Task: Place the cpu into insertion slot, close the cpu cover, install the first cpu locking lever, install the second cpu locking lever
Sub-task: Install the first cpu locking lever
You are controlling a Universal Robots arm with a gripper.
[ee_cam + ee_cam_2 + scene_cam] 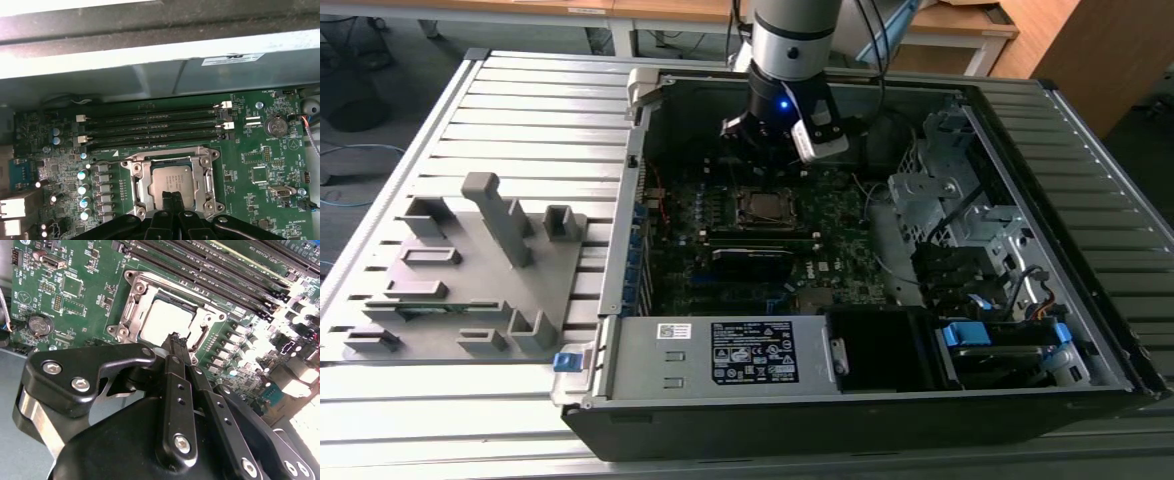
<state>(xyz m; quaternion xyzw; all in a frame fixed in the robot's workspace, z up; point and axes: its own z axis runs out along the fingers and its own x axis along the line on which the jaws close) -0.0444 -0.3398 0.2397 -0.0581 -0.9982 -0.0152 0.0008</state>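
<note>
1. The cpu (171, 180) lies flat in the insertion slot (765, 206). The cpu cover (201, 181) is down around it.
2. The gripper (172, 196) is pinched closed on nothing. Its tips are at the cpu's edge, and I cannot tell if they touch.
3. All this sits on the green board (260, 150) inside the open computer case (854, 430).
4. Long black memory slots (150, 127) run just beside the slot. The grey case wall (150, 70) stands past them.

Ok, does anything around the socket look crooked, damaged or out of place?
Nothing stands out. The cpu lies square and flat inside the cpu cover, whose frame looks level on the board. The claw is shut, just over one edge of the cover.
</note>
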